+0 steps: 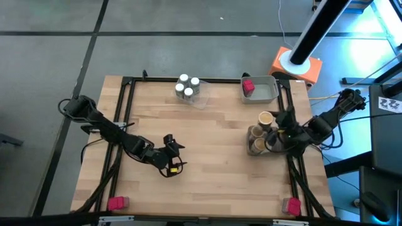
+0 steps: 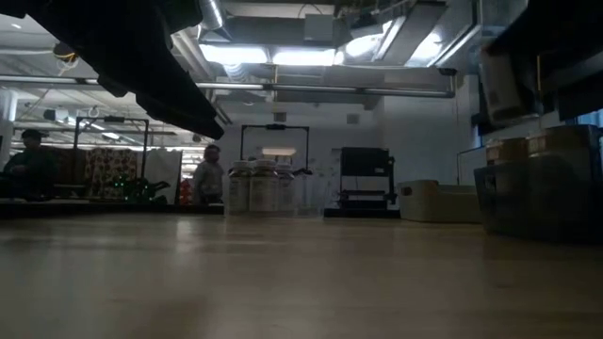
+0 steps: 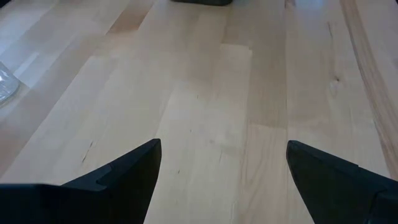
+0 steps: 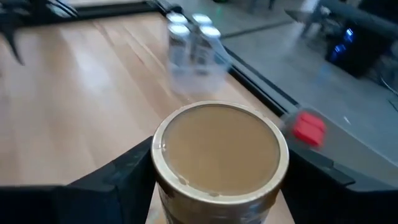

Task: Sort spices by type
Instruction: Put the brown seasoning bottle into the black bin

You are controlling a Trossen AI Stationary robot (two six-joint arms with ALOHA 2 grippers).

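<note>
Several tan-brown round jars (image 1: 259, 133) stand clustered near the table's right edge. My right gripper (image 1: 276, 135) is raised above them, shut on one tan jar (image 4: 219, 146). White-lidded clear jars (image 1: 187, 86) stand in a clear tray at the far edge, also seen beyond the held jar as white-lidded jars (image 4: 191, 34). A red-pink packet (image 1: 248, 86) lies in a grey tray (image 1: 267, 95). My left gripper (image 1: 171, 154) is open over bare wood left of centre, its fingers (image 3: 134, 171) wide apart and touching nothing. My right gripper pinches the tan jar between its two fingers, one finger (image 4: 127, 174) on each side of the jar's round wall (image 4: 163, 186) just under the lid. The jar stands upright in the hold. Its base rests on nothing.
Black rails (image 1: 125, 107) frame the table's edges. Red-pink blocks sit at the near left corner (image 1: 117, 203) and the near right corner (image 1: 291, 205). Bare wood lies in the table's middle (image 1: 213, 138). People (image 2: 207, 179) show in the room beyond.
</note>
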